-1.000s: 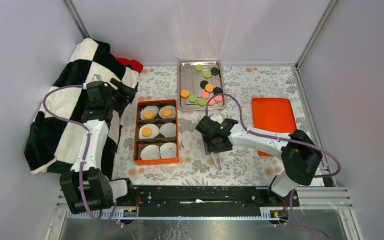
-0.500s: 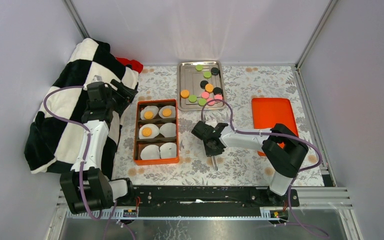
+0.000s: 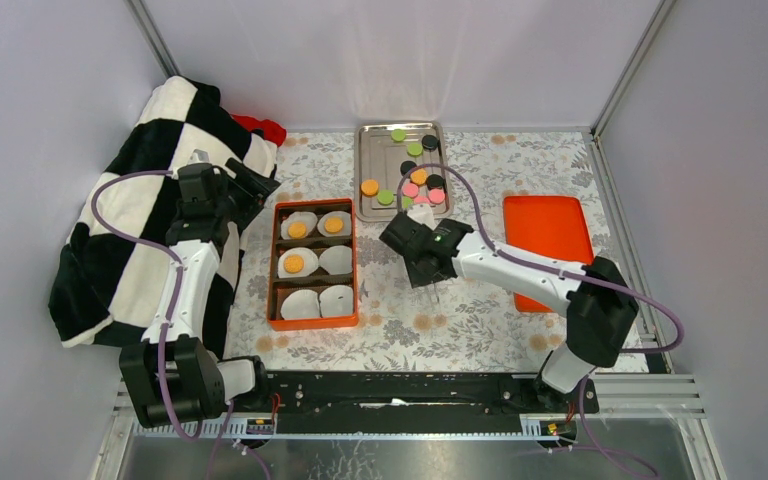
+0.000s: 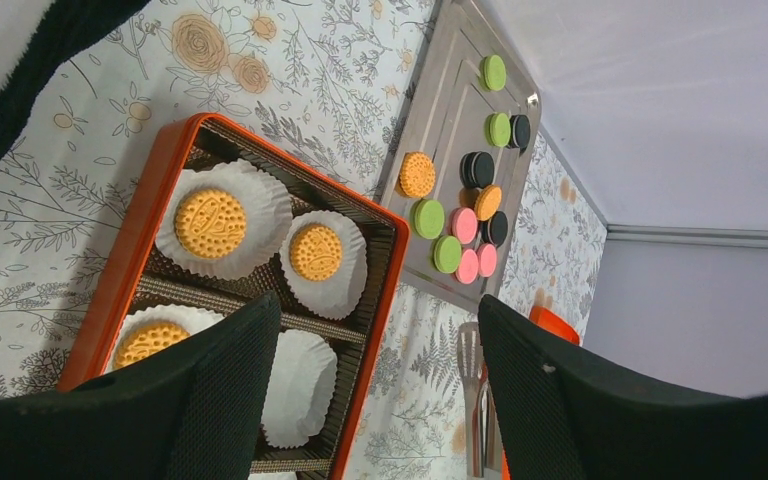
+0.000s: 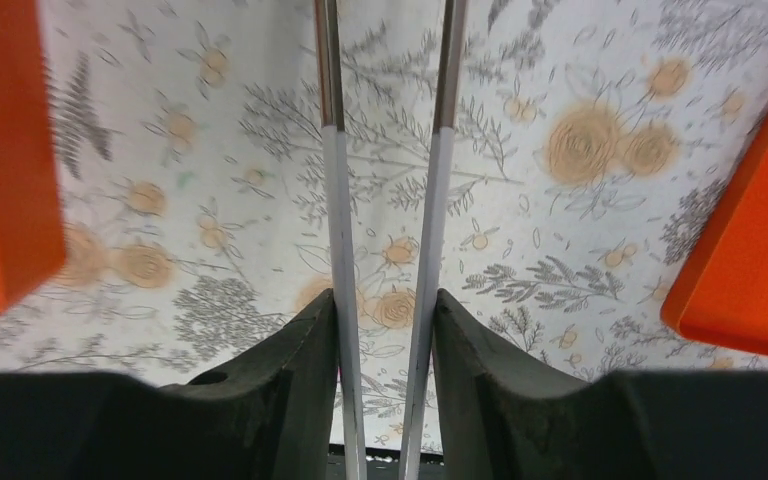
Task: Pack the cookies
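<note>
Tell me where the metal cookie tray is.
In the top view, the metal tray lies at the far middle, just beyond the far right corner of the orange box and left of the orange lid.

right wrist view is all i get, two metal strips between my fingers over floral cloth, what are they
observer: tongs; the left wrist view shows their slotted tip
operator: where's the stuff to pack
observer: the cookies lie on a steel tray at the far side, one orange one on its left rim
operator: how far along is packing
observer: the orange box has six paper liners; three hold orange cookies, three are empty
</note>
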`<action>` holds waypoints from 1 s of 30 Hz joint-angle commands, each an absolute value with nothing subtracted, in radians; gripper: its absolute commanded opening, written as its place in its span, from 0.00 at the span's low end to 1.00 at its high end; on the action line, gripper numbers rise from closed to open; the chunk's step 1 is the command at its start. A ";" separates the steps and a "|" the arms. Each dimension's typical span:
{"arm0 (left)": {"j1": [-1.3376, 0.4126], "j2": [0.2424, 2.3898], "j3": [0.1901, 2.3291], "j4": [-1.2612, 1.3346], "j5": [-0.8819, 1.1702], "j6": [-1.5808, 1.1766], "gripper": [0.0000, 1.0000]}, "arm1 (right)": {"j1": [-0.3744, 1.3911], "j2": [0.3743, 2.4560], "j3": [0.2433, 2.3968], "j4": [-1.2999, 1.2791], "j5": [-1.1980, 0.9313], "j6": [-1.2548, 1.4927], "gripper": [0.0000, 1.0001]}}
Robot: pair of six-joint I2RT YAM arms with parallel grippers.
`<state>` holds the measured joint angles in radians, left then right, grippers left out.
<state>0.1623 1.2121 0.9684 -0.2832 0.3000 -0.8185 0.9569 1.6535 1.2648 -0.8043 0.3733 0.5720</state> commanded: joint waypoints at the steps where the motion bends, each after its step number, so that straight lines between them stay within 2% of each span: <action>1: 0.157 1.202 0.984 -0.250 0.325 -0.805 0.77 | 0.966 1.622 1.357 -0.864 0.470 0.519 0.43; 11: 0.156 1.215 0.970 -0.235 0.344 -0.801 0.77 | 0.963 1.690 1.452 -0.817 0.532 0.466 0.37; 18: 0.157 1.211 0.985 -0.237 0.323 -0.805 0.77 | 0.956 1.689 1.534 -0.741 0.586 0.382 0.39; 21: 0.157 1.218 0.988 -0.238 0.319 -0.805 0.77 | 0.936 1.740 1.576 -0.717 0.570 0.353 0.42; 30: 0.156 1.236 1.003 -0.257 0.297 -0.798 0.77 | 0.869 1.885 1.633 -0.645 0.496 0.311 0.43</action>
